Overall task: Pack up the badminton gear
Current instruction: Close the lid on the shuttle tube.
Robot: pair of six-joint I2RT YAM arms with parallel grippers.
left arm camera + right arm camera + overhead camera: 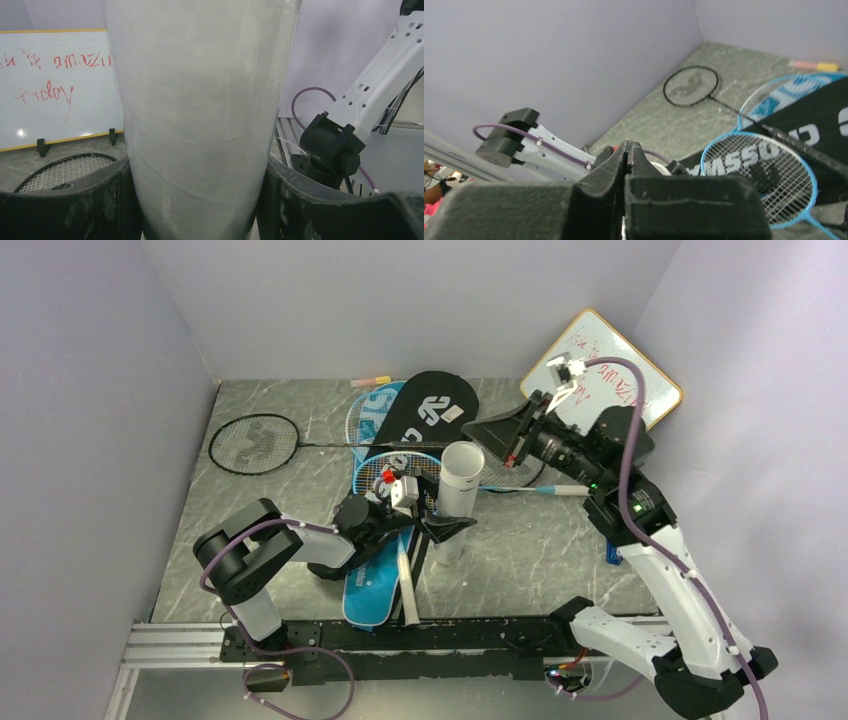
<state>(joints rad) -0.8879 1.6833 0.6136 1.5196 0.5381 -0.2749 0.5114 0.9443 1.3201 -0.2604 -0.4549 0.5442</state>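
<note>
My left gripper (450, 528) is shut on a long white tube (455, 502), held upright; in the left wrist view the tube (200, 115) fills the space between both fingers (75, 205). My right gripper (468, 427) hovers just right of the tube's open top, shut and empty, jaws pressed together (629, 148). A black-framed racket (255, 443) lies at the far left. Light-blue-framed rackets (400, 458) overlap a black bag (435, 405) at the back. A blue bag (372, 588) lies under my left arm.
An orange-rimmed whiteboard (612, 362) with red writing leans at the back right corner. A small pink and yellow object (370, 382) lies against the back wall. A white racket handle (407, 590) rests beside the blue bag. Grey walls close three sides.
</note>
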